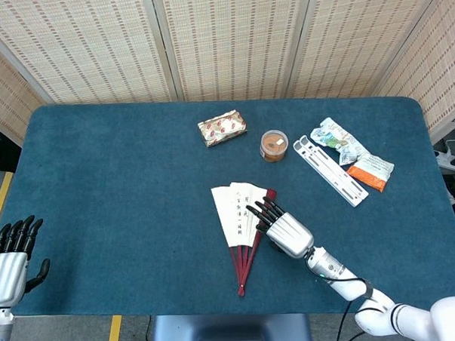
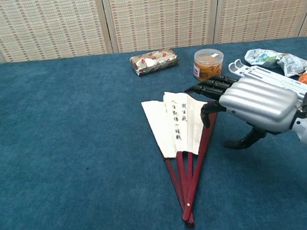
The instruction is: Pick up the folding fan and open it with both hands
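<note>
The partly opened folding fan (image 1: 244, 229), cream leaves inked with characters on dark red ribs, lies mid-tabletop toward the near edge, pivot nearest me and leaves fanning toward the far edge, as my right hand (image 1: 279, 227) hovers spread over its right rib, holding nothing.

The right hand (image 2: 256, 105) (fingers spread) hovers over the half-open folding fan (image 2: 180, 139).
</note>
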